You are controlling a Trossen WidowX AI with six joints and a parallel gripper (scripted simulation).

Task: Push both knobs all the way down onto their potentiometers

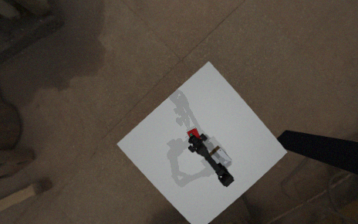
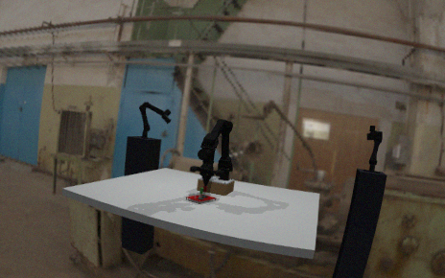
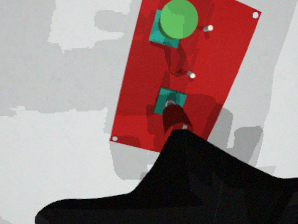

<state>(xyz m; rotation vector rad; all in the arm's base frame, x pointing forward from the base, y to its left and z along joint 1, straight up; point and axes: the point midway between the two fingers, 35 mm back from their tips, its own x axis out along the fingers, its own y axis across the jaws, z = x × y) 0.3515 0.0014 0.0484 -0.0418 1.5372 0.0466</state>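
Observation:
The red circuit board (image 1: 194, 131) (image 2: 193, 197) (image 3: 135, 110) is on the table, its lower edge partly hidden by the gripper in the wrist view. A round green knob (image 3: 179, 19) is above the upper teal potentiometer (image 3: 156, 35); it also shows small in the exterior view (image 2: 201, 191). A dark red knob (image 3: 175, 117) is at the lower teal potentiometer (image 3: 163, 95), with some grey visible at its base. My gripper (image 3: 178, 136) (image 2: 206, 185) is shut and empty, its tip at or just above the dark red knob's top. Contact and both knobs' exact seating are too small to tell.
A box (image 1: 221, 155) (image 2: 224, 187) with a pale top and brown sides stands beside the arm, close to the board. Two thin white-tipped posts (image 3: 209, 28) (image 3: 191, 75) stand on the board. Dark pedestals (image 2: 142, 155) (image 2: 361, 211) carrying other arms stand beyond the table.

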